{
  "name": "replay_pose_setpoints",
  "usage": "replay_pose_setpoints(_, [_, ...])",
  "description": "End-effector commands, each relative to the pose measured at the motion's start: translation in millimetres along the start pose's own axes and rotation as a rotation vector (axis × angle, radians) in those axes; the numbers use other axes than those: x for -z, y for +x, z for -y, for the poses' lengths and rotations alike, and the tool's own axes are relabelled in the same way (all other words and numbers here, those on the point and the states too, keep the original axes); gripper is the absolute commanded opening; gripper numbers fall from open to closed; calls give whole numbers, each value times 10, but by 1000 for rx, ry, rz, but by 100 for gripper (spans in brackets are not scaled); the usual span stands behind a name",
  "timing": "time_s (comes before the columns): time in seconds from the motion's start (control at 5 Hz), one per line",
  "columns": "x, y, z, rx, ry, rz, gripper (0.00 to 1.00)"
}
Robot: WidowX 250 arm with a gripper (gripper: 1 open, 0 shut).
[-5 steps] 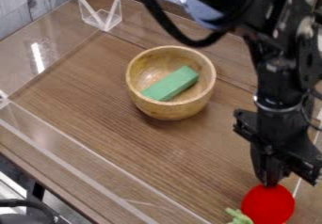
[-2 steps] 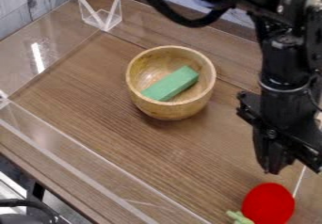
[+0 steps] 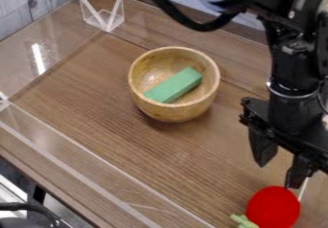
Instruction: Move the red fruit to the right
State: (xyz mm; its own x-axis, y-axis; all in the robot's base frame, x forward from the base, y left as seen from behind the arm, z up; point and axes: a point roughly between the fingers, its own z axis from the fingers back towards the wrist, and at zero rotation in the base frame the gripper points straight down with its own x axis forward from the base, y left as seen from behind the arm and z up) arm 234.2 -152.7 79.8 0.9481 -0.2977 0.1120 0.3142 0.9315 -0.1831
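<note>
The red fruit [image 3: 273,207] lies on the wooden table near the front right corner, its light-green tuft [image 3: 240,218] pointing left. My gripper [image 3: 283,167] hangs just above it, pointing down. Its two black fingers [image 3: 266,152] are spread apart with nothing between them, so it is open and clear of the fruit.
A wooden bowl [image 3: 141,98] holding a green rectangular block [image 3: 174,85] stands at the table's middle, left of the arm. A clear plastic stand [image 3: 103,13] sits at the back left. Clear low walls [image 3: 38,126] line the table's left and front edges.
The gripper was down on the fruit a second ago. It has since lifted slightly and its fingers have spread, leaving the fruit on the table.
</note>
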Motion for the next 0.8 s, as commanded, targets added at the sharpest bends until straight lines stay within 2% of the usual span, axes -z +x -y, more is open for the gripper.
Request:
replay_pose_setpoints(0.0, [-90, 26, 33, -68, 6, 49, 0])
replay_pose_setpoints(0.2, [26, 7, -2, -77, 9, 40, 0])
replay_pose_setpoints(0.6, [82, 2, -65, -94, 24, 49, 0])
